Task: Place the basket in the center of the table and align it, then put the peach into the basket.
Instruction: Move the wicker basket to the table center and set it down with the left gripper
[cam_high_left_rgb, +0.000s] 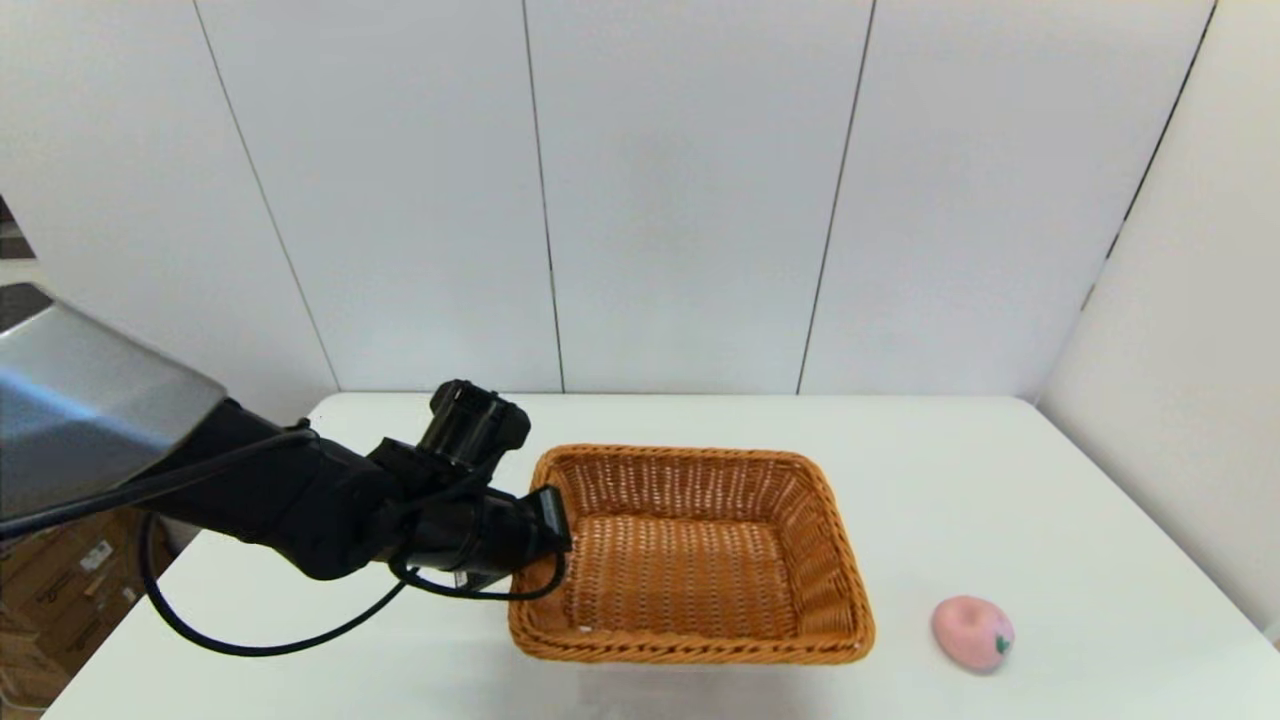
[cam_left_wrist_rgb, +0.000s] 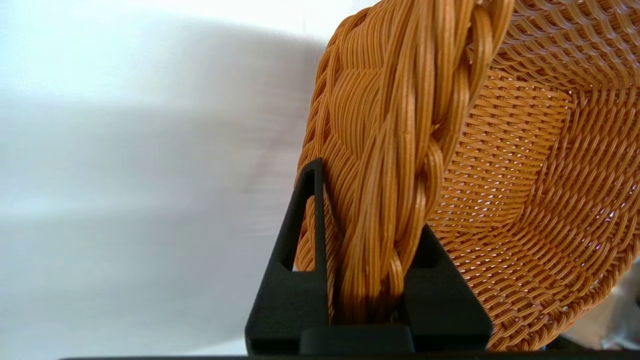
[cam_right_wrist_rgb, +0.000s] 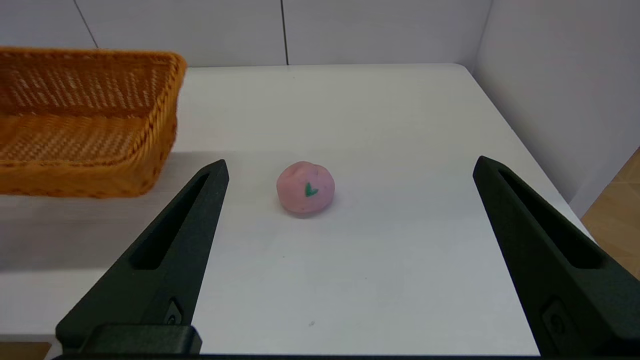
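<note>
Basket (cam_high_left_rgb: 690, 555) rim clamped by left tool (cam_left_wrist_rgb: 367, 240)

The left arm reaches in from the left, its gripper (cam_high_left_rgb: 548, 528) clamped tight. The right gripper (cam_right_wrist_rgb: 350, 172) hovers low, jaws spread wide.

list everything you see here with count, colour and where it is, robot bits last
basket: one, orange-brown wicker, middle of the table, nothing in it
peach: one, pale pink with a green leaf mark, on the table right of the basket, apart from it
table: one, white, under everything
wall panels: several, white, behind the table
boxes: brown cardboard, on the floor past the table's left edge
left hand: one, black, shut on the basket's left rim
right hand: one, black, open, near side of the table, pointed at the peach, not touching it
</note>
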